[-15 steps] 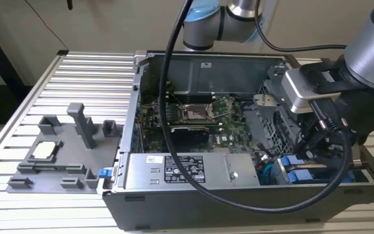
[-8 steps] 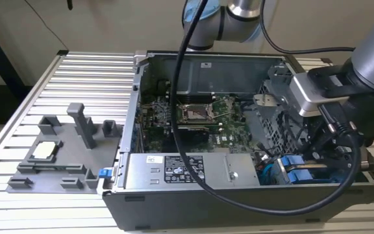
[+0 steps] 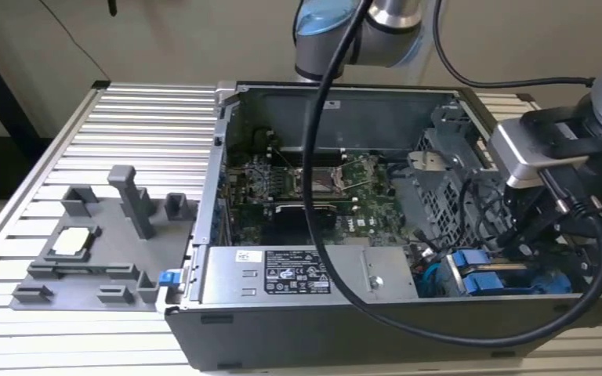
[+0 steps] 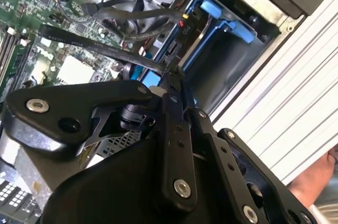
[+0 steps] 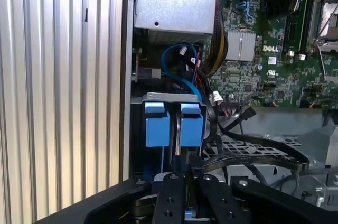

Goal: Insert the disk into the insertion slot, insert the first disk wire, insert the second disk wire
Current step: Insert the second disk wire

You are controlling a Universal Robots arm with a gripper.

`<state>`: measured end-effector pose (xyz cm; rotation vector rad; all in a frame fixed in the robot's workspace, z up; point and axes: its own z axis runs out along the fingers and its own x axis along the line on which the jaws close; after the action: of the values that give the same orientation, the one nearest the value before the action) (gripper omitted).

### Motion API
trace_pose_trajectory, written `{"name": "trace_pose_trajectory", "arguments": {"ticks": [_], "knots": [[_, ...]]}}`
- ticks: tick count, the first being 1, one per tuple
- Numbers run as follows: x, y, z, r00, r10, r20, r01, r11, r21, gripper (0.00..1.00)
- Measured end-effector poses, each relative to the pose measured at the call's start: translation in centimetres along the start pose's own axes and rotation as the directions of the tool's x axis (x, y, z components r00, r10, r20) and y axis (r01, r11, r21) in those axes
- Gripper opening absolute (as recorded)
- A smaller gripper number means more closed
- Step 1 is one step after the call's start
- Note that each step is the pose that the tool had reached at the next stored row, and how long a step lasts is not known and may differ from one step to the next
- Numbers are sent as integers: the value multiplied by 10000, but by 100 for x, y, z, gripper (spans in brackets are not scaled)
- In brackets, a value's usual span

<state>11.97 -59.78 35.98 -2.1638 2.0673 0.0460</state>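
I see the disk already seated in the insertion slot, and my gripper, fingers pressed together, pinches a flat black cable at its connector.

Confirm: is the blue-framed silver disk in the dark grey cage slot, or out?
In. Two blue-fronted drives sit side by side in the cage bay; which one is the disk, cannot tell.

Lighting: even, soft, indoor. Glare on ribbed table. Gripper foreground was dark, blurred.
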Motion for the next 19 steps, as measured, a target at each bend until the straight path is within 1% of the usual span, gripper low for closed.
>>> {"name": "trace_pose_trajectory", "arguments": {"ticks": [6, 9, 13, 19], "knots": [[-3, -7, 7, 10000, 11, 4, -11, 10000, 1, 16], [-14, -8, 27, 9999, 98, 27, -98, 10000, 13, 16], [-34, -9, 53, 9998, 159, 82, -160, 9999, 23, 16], [-37, -35, 97, 9998, 157, 87, -157, 9999, 33, 16]]}}
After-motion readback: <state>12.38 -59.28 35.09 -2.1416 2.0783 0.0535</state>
